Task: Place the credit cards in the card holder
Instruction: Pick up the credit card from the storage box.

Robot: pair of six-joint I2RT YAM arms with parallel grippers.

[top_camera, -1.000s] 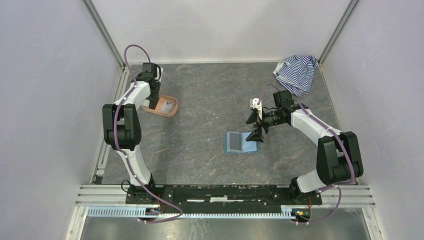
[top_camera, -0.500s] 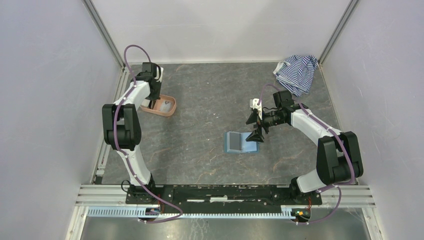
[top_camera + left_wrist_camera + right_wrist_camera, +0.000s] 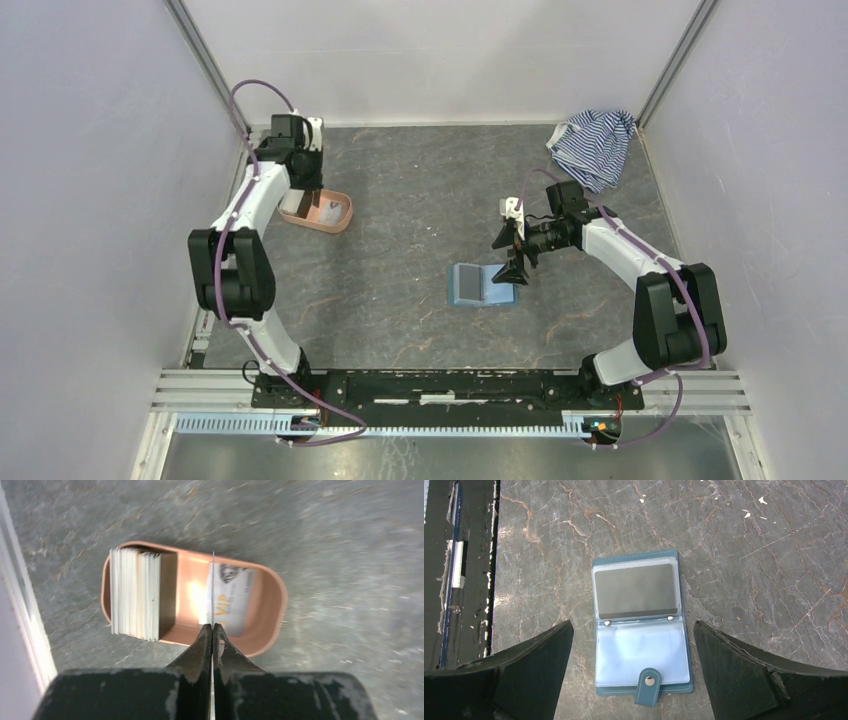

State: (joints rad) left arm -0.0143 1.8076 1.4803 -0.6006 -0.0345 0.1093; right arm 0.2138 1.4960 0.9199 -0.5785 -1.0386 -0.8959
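- Status on my left jaws: pressed together, pinching one credit card [image 3: 213, 587] by its near edge. The card is edge-on to the left wrist camera, so it shows only as a thin line.
- That card hangs over the middle of the pink tray [image 3: 278, 605]. I can't tell whether its far edge touches the tray floor.
- Also in the tray: a stack of cards [image 3: 135, 594] standing on edge at one end, and a whitish VIP card [image 3: 232, 600] lying flat at the other end.
- The tray sits at the far left of the tabletop [image 3: 420, 180], close to the left wall rail.
- My right jaws are spread wide and hold nothing.
- They hover over the card holder [image 3: 639, 625]. In the right wrist view my fingers [image 3: 534, 665] stand on either side of it and appear clear of it.
- The card holder lies open and flat on the tabletop, right of centre and well apart from the tray.
- Its upper sleeve holds a dark card [image 3: 634, 590].
- The lower clear sleeve [image 3: 640, 657] shows the light blue lining. The snap tab [image 3: 648, 686] sticks out past the near edge.
- A striped cloth [image 3: 593, 145] is bunched in the far right corner, well apart from the card holder.
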